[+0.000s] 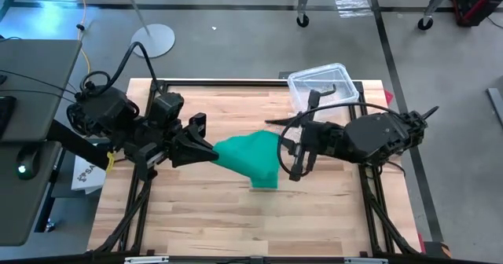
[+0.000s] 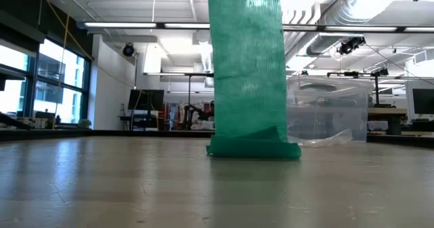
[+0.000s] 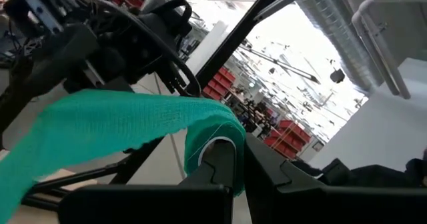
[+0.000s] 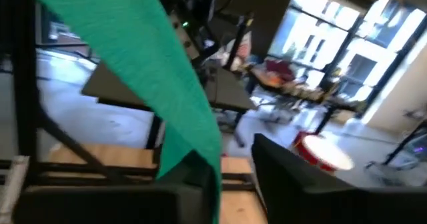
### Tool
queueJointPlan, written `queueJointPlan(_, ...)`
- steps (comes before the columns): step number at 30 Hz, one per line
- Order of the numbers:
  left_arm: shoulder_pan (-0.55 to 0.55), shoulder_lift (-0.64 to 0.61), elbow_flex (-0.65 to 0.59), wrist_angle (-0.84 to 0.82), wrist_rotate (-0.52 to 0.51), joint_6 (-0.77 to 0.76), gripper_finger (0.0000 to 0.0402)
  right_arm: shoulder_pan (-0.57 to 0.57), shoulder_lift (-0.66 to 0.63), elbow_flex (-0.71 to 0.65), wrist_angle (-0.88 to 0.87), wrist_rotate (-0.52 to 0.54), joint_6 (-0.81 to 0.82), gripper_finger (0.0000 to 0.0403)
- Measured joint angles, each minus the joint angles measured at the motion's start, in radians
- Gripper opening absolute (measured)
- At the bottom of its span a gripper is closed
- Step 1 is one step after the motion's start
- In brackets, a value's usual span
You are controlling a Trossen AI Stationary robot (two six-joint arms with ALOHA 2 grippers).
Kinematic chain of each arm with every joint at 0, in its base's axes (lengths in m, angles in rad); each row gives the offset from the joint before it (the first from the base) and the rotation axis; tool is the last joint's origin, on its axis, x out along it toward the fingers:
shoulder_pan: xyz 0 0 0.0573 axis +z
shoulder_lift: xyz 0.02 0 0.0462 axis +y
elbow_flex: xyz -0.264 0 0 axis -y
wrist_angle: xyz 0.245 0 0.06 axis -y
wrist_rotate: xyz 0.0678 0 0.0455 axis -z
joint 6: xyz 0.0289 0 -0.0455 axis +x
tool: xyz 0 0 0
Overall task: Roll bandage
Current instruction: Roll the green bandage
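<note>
Folded on the worktop (image 2: 102,187), bandage (image 1: 251,158) foot at six; strip rising toward nine into left hand (image 1: 206,148), pinched shut. Right hand (image 1: 292,158) at three, nearer (fingers slightly parted, holding nothing).

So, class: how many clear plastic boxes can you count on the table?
1. The clear plastic box sits at the table's far edge on the right arm's side, behind the hanging green bandage. Others may be hidden.
</note>
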Motion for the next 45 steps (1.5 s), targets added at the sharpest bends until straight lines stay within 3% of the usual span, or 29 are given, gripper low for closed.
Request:
queueJointPlan(6, 0.000, 0.000, 0.000, 0.000, -0.005, 0.000, 0.0008, 0.014, -0.035, 0.000, 0.069, 0.031, -0.191, 0.0161)
queueJointPlan(12, 0.002, 0.000, 0.000, 0.000, -0.009, 0.001, 0.0008, 0.069, -0.034, -0.001, 0.094, 0.049, -0.385, 0.0174)
queueJointPlan(18, 0.009, 0.000, 0.000, 0.000, -0.010, 0.000, 0.0008, 0.075, -0.037, 0.000, 0.096, 0.125, -0.269, 0.0192)
queueJointPlan(26, 0.022, 0.000, 0.000, 0.000, -0.012, -0.008, 0.0008, 0.077, -0.035, 0.000, 0.036, 0.110, -0.219, 0.0270)
queueJointPlan(35, 0.036, -0.001, 0.000, 0.025, -0.049, -0.019, 0.0008, 0.043, -0.022, 0.000, 0.145, -0.195, -0.078, 0.0291)
queueJointPlan(39, 0.041, -0.001, 0.001, 0.051, -0.067, -0.027, 0.0008, 0.016, -0.013, 0.000, 0.192, -0.213, -0.058, 0.0291)
queueJointPlan(42, 0.041, -0.001, 0.001, 0.053, -0.113, -0.027, 0.0008, 0.008, 0.006, 0.000, 0.249, -0.300, -0.060, 0.0291)
queueJointPlan(43, 0.041, -0.002, 0.001, 0.053, -0.129, -0.027, 0.0008, 0.008, 0.009, -0.001, 0.259, -0.293, -0.070, 0.0291)
queueJointPlan(45, 0.041, -0.005, 0.001, 0.053, -0.146, -0.027, 0.0008, 0.010, 0.011, -0.001, 0.276, -0.155, -0.092, 0.0291)
